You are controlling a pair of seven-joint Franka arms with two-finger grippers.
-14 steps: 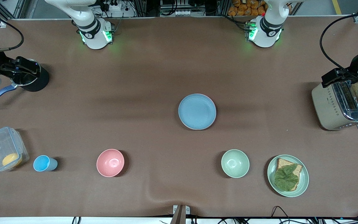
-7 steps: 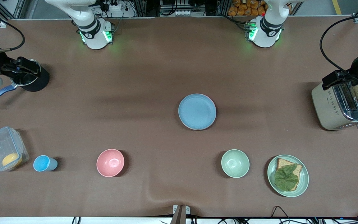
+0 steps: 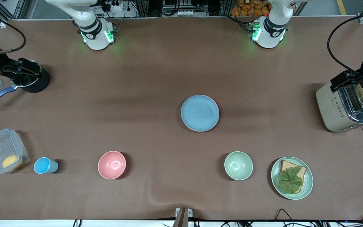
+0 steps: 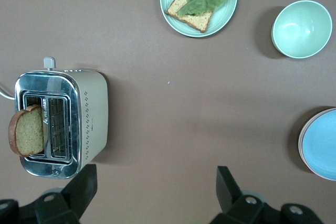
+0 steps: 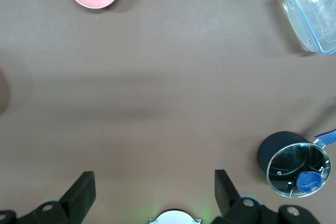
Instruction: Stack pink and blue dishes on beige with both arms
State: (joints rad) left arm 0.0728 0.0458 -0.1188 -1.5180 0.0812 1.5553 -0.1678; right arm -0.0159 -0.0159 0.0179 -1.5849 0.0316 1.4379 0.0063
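Jaws, left gripper (image 4: 155, 190) – spread wide, nothing held; hung over the silver two-slot toaster (image 3: 342, 107) at the edge of the front view, toward the left arm's end of the table.

Jaws, right gripper (image 5: 153, 187) – likewise spread wide and empty; hung over the black pot with blue handle (image 3: 31, 82) at the right arm's end.

Light blue flat round matte plate (image 3: 199, 112) – middle of the front view, well apart from both grippers. A pale pinkish rim (image 4: 301, 142) is seen under its edge, so it is judged to lie on another plate; no separate pink or beige plate is seen.

Deciding relation: the plate is round, without a long axis, and the left gripper is judged slightly nearer.

Writing: a small mark on the toaster, not legible.
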